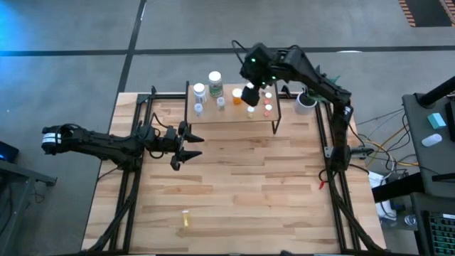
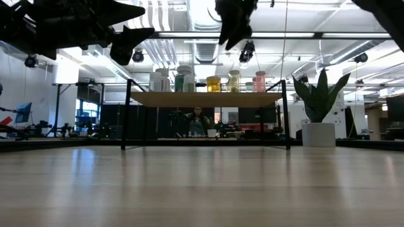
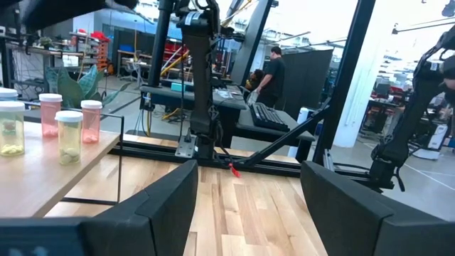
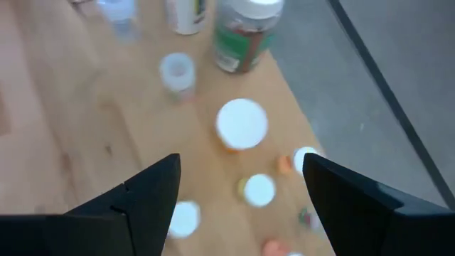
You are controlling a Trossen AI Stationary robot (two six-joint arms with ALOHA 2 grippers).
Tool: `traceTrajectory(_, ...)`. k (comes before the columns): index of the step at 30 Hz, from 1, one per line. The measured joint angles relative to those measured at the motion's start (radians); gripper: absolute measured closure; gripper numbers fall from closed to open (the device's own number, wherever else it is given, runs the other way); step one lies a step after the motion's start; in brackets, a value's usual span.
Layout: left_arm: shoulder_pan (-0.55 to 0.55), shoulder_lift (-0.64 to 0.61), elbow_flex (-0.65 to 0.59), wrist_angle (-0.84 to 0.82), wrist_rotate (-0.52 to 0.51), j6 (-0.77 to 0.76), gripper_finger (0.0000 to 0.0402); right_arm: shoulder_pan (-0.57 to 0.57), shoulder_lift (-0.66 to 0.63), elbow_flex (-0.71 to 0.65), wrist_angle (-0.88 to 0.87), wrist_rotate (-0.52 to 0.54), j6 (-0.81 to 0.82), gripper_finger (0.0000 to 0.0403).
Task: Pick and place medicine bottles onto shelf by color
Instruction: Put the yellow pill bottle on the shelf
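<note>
Your light wooden plank worktop (image 1: 234, 178) carries the small black-legged wooden shelf (image 1: 231, 114) (white-capped medicine bottles (image 1: 234, 97) standing on it) and one yellow bottle (image 1: 185, 218) lying apart.

No text, brand, number or sign is readable; the green bottle label (image 4: 242, 44) is too blurred.

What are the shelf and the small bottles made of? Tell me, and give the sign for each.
Shelf: the top looks like light, matte wood, judging by its pale grain; the thin legs look like black-painted metal. Small bottles: probably plastic, since the tinted bodies let light through, with opaque white caps; glass cannot be ruled out.
</note>
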Motion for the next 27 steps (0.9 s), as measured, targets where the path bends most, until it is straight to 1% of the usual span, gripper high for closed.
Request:
traceTrajectory(10, -0.002, 0.000, -0.003, -0.001, 0.000, -0.004, 0.0169, 0.153, -0.077, -0.010, -0.066, -0.004, 0.030, 0.0121)
traceTrajectory(15, -0.002, 0.000, -0.003, -0.001, 0.000, -0.004, 0.0169, 0.233, -0.131, -0.088, -0.064, -0.004, 0.038, 0.0122)
traceTrajectory(19, -0.002, 0.000, -0.003, -0.001, 0.000, -0.004, 0.0169, 0.281, -0.221, -0.241, -0.005, -0.004, 0.061, 0.0122)
traceTrajectory(24, -0.002, -0.004, -0.003, -0.003, 0.000, -0.025, 0.0169, 0.322, -0.415, -0.555, 0.191, -0.007, 0.102, 0.0122)
traceTrajectory(27, -0.002, -0.012, 0.029, -0.081, 0.000, -0.071, 0.0169, 0.340, -0.544, -0.753, 0.330, -0.007, 0.150, 0.0122)
